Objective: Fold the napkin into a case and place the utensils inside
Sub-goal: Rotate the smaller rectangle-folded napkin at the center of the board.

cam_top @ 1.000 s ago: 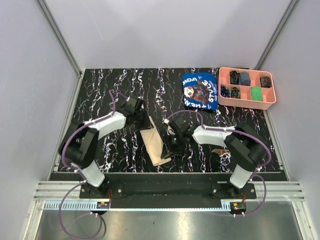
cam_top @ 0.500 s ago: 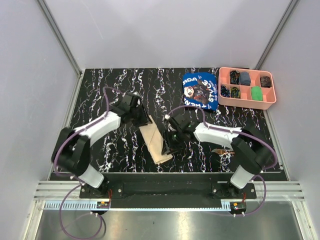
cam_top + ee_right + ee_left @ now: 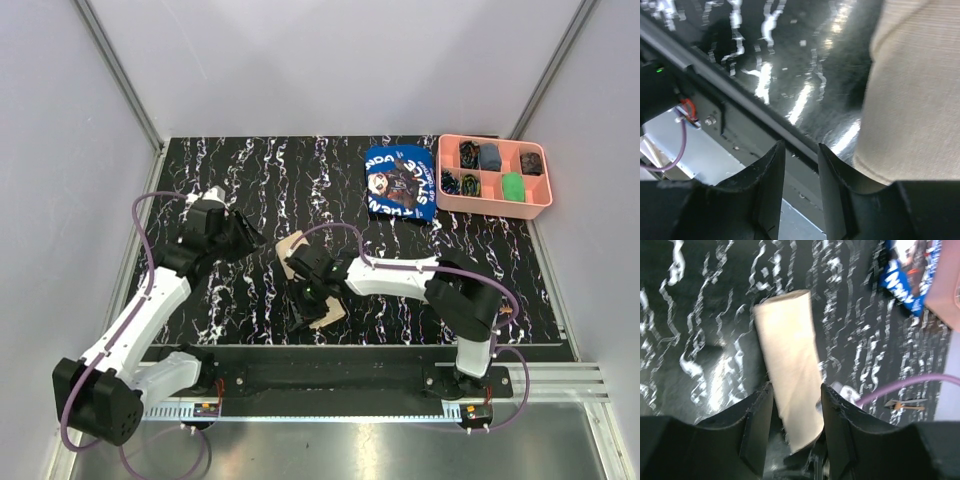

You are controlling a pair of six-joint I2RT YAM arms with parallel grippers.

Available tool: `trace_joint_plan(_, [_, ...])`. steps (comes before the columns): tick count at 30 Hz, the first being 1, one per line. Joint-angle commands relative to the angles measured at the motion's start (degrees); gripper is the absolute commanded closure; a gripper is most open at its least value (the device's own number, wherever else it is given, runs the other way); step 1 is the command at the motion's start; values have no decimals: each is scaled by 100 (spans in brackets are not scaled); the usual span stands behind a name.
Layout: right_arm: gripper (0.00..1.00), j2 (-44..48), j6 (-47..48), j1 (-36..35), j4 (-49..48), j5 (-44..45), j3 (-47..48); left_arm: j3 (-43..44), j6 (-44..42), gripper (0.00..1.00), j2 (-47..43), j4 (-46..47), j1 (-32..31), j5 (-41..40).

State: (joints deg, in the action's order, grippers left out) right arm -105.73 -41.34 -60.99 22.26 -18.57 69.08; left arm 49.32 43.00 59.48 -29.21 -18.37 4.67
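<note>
The napkin [image 3: 312, 285] lies folded as a narrow beige case, slanting from the middle of the table toward the front edge. My right gripper [image 3: 305, 303] hovers over its near end, jaws open and empty. In the right wrist view the napkin [image 3: 920, 100] lies just right of the right gripper [image 3: 801, 147]. My left gripper [image 3: 238, 240] stands open to the left of the case's far end, apart from it. In the left wrist view the napkin [image 3: 790, 375] shows beyond the left gripper [image 3: 796, 390]. A thin brown utensil [image 3: 904, 405] lies on the table past the right arm.
A blue printed cloth [image 3: 400, 185] lies at the back right, next to a pink compartment tray [image 3: 493, 198] with small items. The table's front edge and metal rail [image 3: 740, 95] run right below the right gripper. Purple cables loop off both arms.
My left arm has drawn back to the left, off the napkin, and its jaws have widened. The right gripper has slid left across the packet toward its near end, opening a little.
</note>
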Motion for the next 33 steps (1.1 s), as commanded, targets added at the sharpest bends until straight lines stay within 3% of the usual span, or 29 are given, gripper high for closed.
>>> trace_joint_plan(1, [59, -70, -260, 26, 6, 301, -17, -142, -143, 54, -148, -164, 70, -36])
trace_joint_plan(7, [59, -88, -172, 350, 217, 503, -421, -133, -205, 54, 362, 47, 70, 411])
trace_joint_plan(13, [59, 290, 423, 1589, 331, 837, -1028, -63, -222, 54, 836, 459, 70, 913])
trace_joint_plan(17, [58, 352, 995, 2345, 716, 1363, -723, 95, -143, 55, 1381, 776, 27, 1081])
trace_joint_plan(19, [58, 343, 1180, 2425, 1077, 1504, -458, 279, -134, 59, 1828, 917, 18, 1106])
trace_joint_plan(27, [54, 879, 1058, 2434, 842, 1233, -360, 1044, -169, 66, 3016, 1189, 9, 1010])
trace_joint_plan(33, [54, 607, 936, 2487, 780, 828, 264, 1545, -275, 73, 3938, 1101, 27, 571])
